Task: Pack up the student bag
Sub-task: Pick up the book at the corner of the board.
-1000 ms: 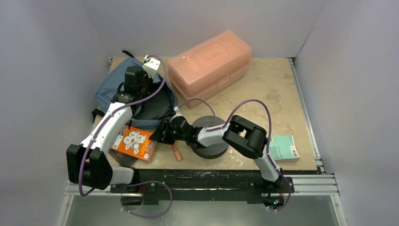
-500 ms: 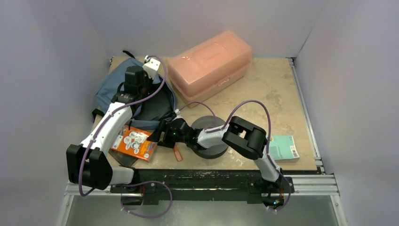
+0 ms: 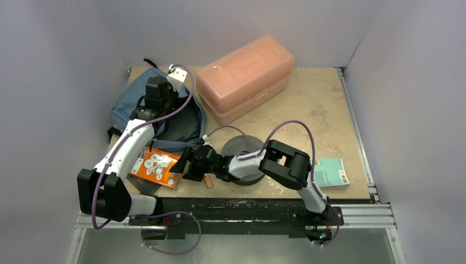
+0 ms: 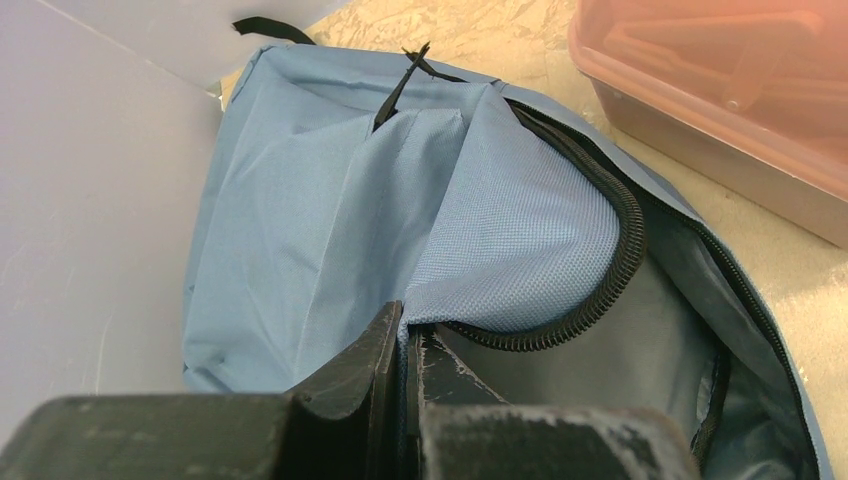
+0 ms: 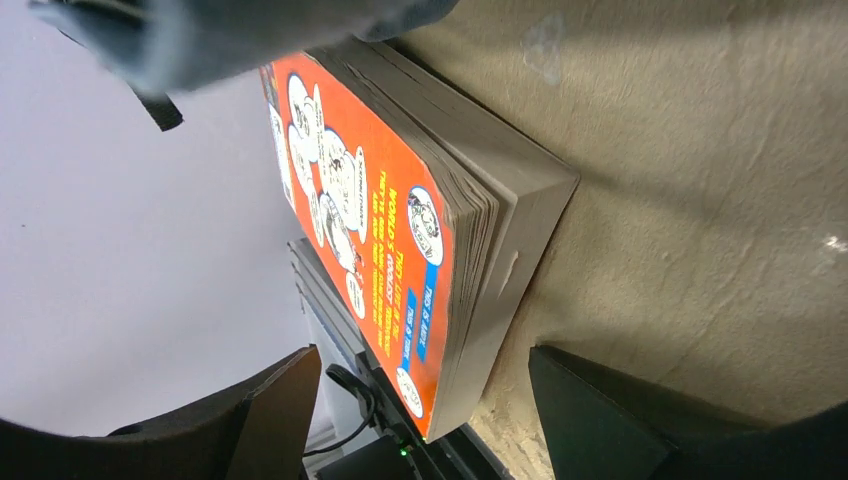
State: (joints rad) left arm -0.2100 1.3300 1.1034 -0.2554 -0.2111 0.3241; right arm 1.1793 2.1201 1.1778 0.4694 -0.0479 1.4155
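At the near edge your right gripper (image 3: 189,168) lies low on the table (image 3: 324,110), spread wide and holding nothing. In its wrist view the two fingers (image 5: 270,400) stand either side of the near corner of the orange book (image 5: 370,230), whose page edge faces the camera; whether they touch it you cannot tell. Just beside that gripper a small orange-brown stick (image 3: 207,180) lies on the table, and the right arm crosses over a dark round object (image 3: 242,147). A teal book (image 3: 331,172) sits well apart at the near right. The orange book lies flat, its far end meeting the near rim of the student bag (image 3: 129,104), with blue fabric overhanging it and your left forearm passing above its left part. The bag lies at the far left against the wall. Its long axis runs near to far, carry loop toward the far wall, and its unzipped mouth opens rightward and nearward. Your left gripper (image 4: 405,340) is pinched tight on the bag's upper flap beside the zipper, lifting it off the dark lining. The salmon-pink box (image 3: 244,77) sits just beside the bag's right side.
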